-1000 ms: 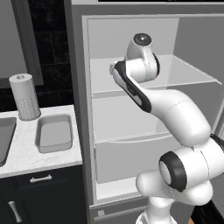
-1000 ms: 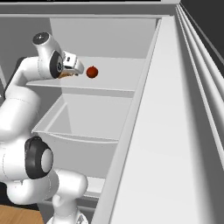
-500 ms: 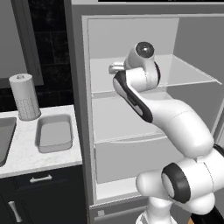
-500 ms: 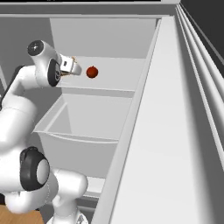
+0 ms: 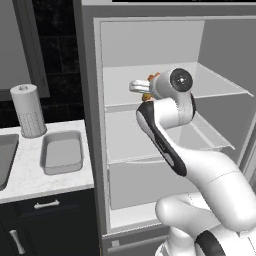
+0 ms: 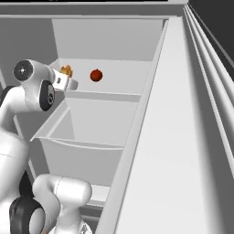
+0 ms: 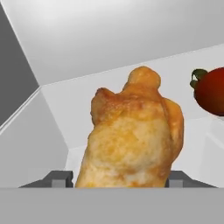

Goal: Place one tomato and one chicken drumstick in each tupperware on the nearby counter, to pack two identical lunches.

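Gripping drumstick [image 7: 133, 140] on upper fridge shelf [image 6: 109, 93]: end effector [image 7: 120, 179] half-closed around meat, tomato [image 6: 96, 75] just beside; you handle greasy, lumpy, slightly soft piece, so hold thick middle; tray [image 5: 62, 151] waits on worktop [image 5: 30, 172]

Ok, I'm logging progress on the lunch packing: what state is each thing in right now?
gripper: shut on the chicken drumstick, inside the fridge.
chicken drumstick: held between the fingers, over the top shelf.
tomato: loose on the top shelf.
tupperware: empty, on the counter.
fridge: open.
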Robot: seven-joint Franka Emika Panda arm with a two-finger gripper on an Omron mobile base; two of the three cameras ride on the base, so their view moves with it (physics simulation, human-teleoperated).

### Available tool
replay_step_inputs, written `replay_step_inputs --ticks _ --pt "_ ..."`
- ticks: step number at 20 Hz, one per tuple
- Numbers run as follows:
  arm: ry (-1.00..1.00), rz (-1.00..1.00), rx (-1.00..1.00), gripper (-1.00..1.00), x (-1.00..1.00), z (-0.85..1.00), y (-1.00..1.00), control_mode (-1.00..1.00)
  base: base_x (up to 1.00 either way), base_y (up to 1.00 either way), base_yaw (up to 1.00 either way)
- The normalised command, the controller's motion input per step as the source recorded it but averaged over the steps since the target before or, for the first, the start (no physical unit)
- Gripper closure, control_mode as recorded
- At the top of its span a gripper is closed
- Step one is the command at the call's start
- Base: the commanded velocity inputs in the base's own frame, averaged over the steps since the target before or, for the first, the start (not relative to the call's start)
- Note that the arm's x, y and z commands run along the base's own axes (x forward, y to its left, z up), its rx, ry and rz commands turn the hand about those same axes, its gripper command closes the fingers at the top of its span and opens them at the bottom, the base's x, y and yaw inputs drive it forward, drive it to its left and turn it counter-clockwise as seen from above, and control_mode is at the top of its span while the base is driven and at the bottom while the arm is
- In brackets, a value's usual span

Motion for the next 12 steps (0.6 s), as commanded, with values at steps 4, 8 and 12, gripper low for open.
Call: replay_step_inputs --ticks 4,8,12 --pt "0.13 0.0 0.04 1.0 -0.66 0.4 -0.19 -1.0 0.0 0.0 0.0" --pt "0.31 0.03 0.0 1.0 -0.71 0.23 -0.16 -1.0 0.0 0.0 0.0" --pt "0.21 0.02 0.0 1.0 -0.91 -0.12 -0.14 -1.0 0.0 0.0 0.0"
